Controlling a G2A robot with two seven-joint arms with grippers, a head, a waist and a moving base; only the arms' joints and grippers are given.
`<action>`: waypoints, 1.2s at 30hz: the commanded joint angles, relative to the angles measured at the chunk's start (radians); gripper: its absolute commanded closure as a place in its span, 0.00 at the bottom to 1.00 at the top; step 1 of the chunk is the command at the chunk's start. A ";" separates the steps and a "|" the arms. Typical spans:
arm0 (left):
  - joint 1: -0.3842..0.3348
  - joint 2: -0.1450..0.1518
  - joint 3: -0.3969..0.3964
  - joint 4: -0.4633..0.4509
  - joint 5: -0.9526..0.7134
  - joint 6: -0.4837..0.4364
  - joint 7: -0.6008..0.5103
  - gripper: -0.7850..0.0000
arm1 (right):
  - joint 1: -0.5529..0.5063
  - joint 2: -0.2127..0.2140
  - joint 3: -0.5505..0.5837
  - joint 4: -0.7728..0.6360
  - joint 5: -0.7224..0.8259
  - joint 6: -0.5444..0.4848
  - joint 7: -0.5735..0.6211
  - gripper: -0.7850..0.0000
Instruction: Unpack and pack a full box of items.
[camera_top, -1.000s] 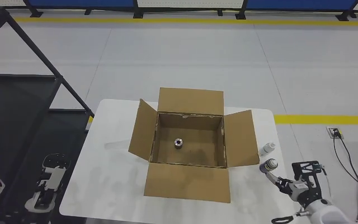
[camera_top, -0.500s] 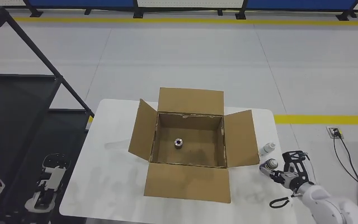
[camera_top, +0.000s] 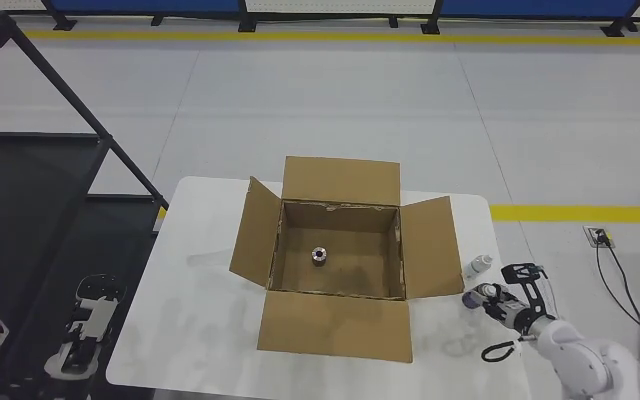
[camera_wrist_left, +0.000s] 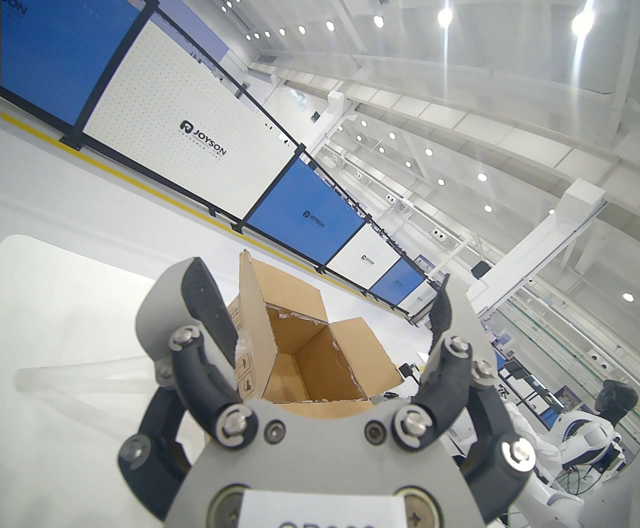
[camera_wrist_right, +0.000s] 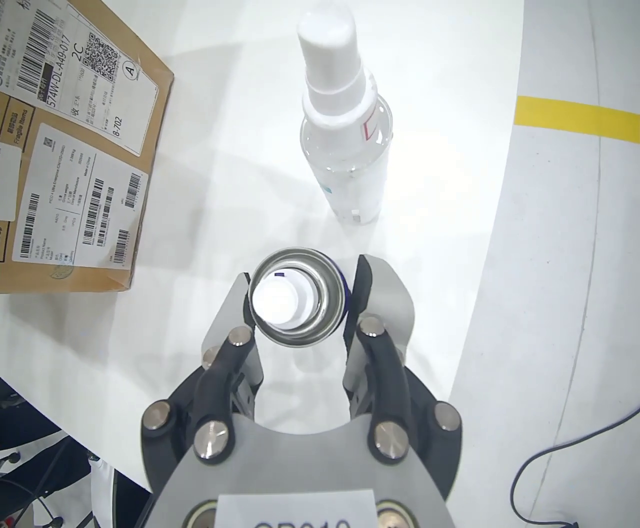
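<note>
While the right gripper (camera_wrist_right: 303, 277) clasps the upright blue metal-rimmed spray can (camera_wrist_right: 297, 310) at the white table's (camera_top: 200, 300) right edge, just beside the clear spray bottle (camera_wrist_right: 345, 150), the open cardboard box (camera_top: 335, 325) lies leftward. The left gripper (camera_wrist_left: 320, 275) gapes wide, well apart.

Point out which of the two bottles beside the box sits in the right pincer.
The metal-rimmed spray can, inside the right pincer; the clear white-capped spray bottle stands free beyond it.

The top camera is looking steeply down on the table (camera_top: 200, 300) from high above. The left wrist camera is facing upward from low down, the right pointing down closely; all three are sharing the box (camera_top: 335, 325).
</note>
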 joint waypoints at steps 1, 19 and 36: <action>0.000 0.000 0.000 0.000 0.000 0.000 0.000 0.00 | -0.014 0.003 0.012 -0.023 0.007 0.010 -0.010 1.00; 0.000 0.000 0.000 0.000 0.000 0.000 0.000 0.00 | -0.166 0.007 0.050 -0.754 0.083 0.173 -0.085 1.00; 0.000 0.000 0.000 0.000 0.000 0.000 0.000 0.00 | 0.665 -0.075 -0.810 -0.059 -0.059 0.247 0.213 1.00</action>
